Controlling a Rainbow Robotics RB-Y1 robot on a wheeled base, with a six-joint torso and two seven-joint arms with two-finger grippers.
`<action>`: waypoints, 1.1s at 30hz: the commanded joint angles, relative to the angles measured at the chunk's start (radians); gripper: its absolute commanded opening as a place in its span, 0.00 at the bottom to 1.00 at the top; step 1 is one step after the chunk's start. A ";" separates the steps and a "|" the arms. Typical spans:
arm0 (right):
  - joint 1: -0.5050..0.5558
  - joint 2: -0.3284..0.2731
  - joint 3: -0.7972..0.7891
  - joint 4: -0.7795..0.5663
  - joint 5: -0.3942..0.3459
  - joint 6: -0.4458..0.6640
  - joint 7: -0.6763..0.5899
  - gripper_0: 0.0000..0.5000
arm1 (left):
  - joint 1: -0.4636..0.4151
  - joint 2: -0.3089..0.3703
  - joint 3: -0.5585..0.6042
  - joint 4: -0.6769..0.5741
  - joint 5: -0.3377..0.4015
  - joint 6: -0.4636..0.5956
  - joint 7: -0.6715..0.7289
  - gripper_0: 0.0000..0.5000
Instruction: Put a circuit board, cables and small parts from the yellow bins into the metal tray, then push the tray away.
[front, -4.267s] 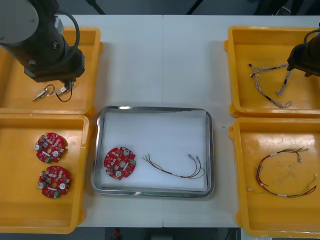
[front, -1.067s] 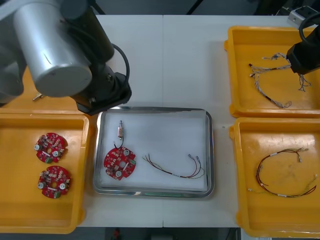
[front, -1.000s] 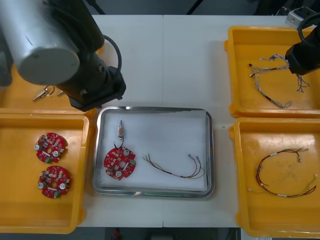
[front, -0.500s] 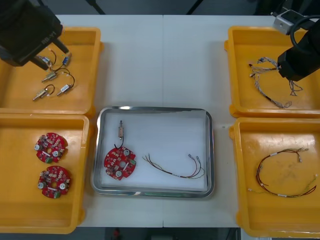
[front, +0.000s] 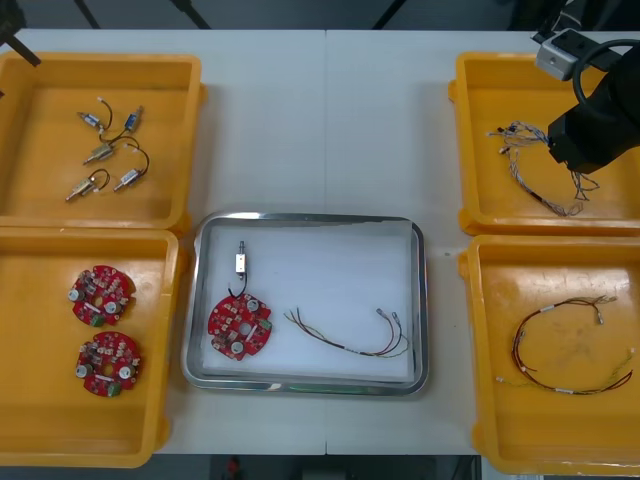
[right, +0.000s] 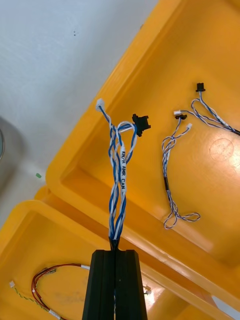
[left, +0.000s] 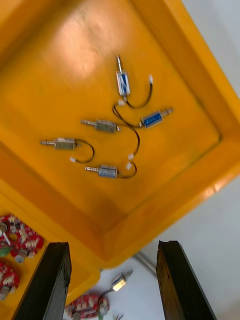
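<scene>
Metal tray: at the middle of the table, between the yellow bins; not yet pushed away.
Tray contents: one circuit board; one small metal part just beyond it; one red and yellow cable beside the board.
Right claw: over the far right bin, clamped on a twisted blue and white cable that hangs free of the bin floor.
Left claw: fingers wide apart, holding nothing, above the far left bin.
Bin stock: loose small parts in the far left bin; two spare boards in the near left bin; two more blue and white cables on the far right bin's floor.
Done, by appearance: board, one part and one cable delivered.
Left, by judgement: carry the held cable to the tray, release it, then push the tray away.
</scene>
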 joint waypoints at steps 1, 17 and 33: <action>0.002 -0.031 -0.028 -0.037 -0.056 -0.025 0.035 0.00 | -0.086 -0.012 0.013 0.137 -0.079 -0.075 -0.076 1.00; -0.061 -0.031 0.187 -0.140 -0.214 -0.176 0.056 0.00 | -0.227 -0.161 -0.199 0.548 -0.241 -0.371 -0.136 1.00; -0.203 0.047 0.572 -0.098 -0.200 -0.439 0.363 0.00 | -0.227 -0.336 -0.277 0.781 -0.484 -0.662 -0.178 1.00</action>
